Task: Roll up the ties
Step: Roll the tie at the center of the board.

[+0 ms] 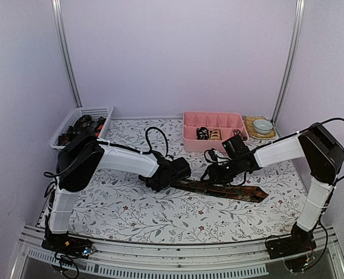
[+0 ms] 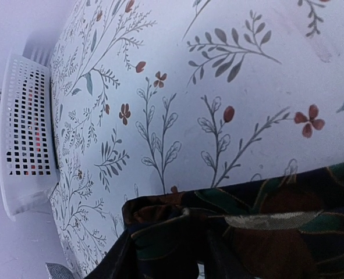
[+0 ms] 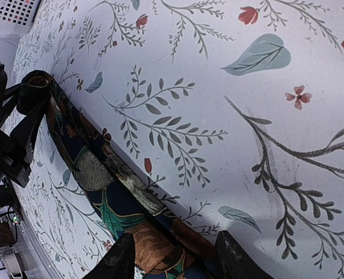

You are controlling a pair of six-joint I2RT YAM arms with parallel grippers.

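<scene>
A dark tie (image 1: 230, 190) with teal, brown and gold patterning lies flat across the middle of the flowered table (image 1: 131, 209). Its left end is folded into a small coil (image 3: 35, 87) (image 2: 160, 212) at my left gripper (image 1: 174, 172), whose fingers show on either side of it in the left wrist view. My right gripper (image 3: 180, 258) (image 1: 217, 173) stands open over the tie's middle (image 3: 96, 174), one finger (image 3: 125, 258) on each side of the flat fabric. More ties (image 1: 81, 125) lie in the white basket. Rolled ties (image 1: 202, 133) sit in the pink tray.
The white mesh basket (image 1: 96, 110) (image 2: 23, 133) stands at the back left. The pink compartment tray (image 1: 212, 114) is at the back centre, with a small cup on a mat (image 1: 262, 125) to its right. Metal posts (image 1: 67, 52) flank the back wall.
</scene>
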